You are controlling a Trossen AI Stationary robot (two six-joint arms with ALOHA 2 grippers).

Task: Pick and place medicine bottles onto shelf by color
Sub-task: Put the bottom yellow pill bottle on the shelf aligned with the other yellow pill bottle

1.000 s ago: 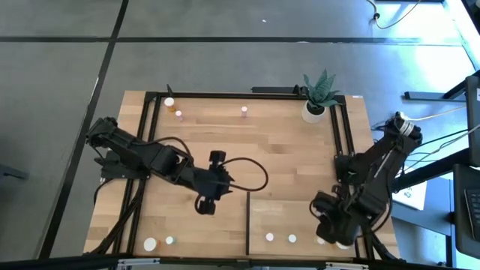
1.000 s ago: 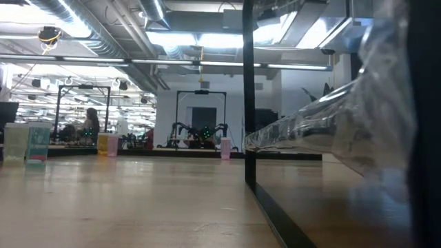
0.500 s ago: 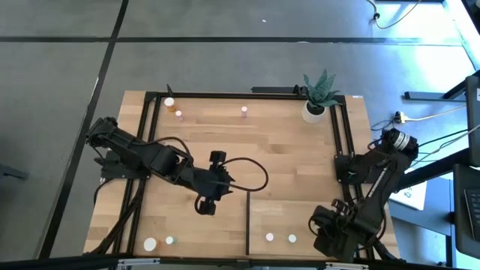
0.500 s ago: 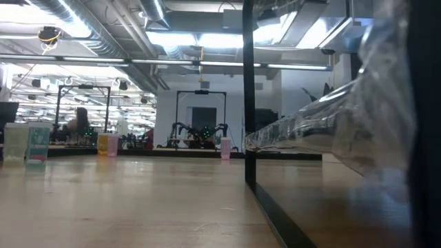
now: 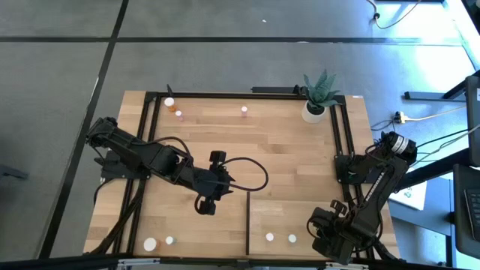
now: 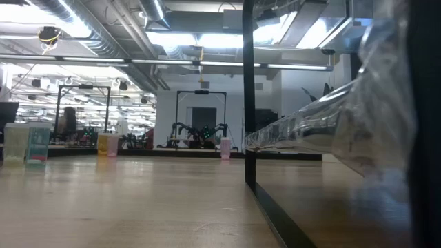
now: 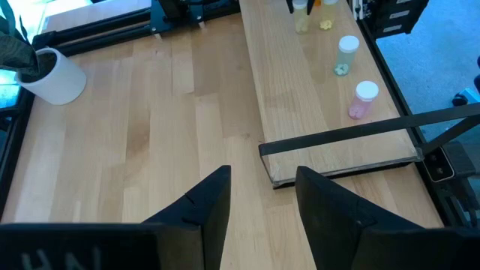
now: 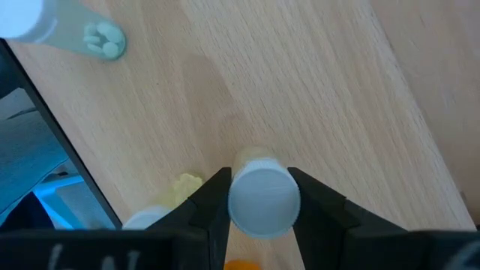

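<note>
Bottle, white-capped, is clamped between my right jaws; over the last second that arm has swung in over the shelf, toward its near edge by two bottles already there. My left jaws hang part-open and empty over the worktop beside the shelf's dark edge. Placement looks imminent.

The left arm stretches from the frame's left edge toward centre, its left gripper with fingers parted (nothing between them). The right arm folds down at lower right, its right gripper clamped on a white-capped bottle.
</note>
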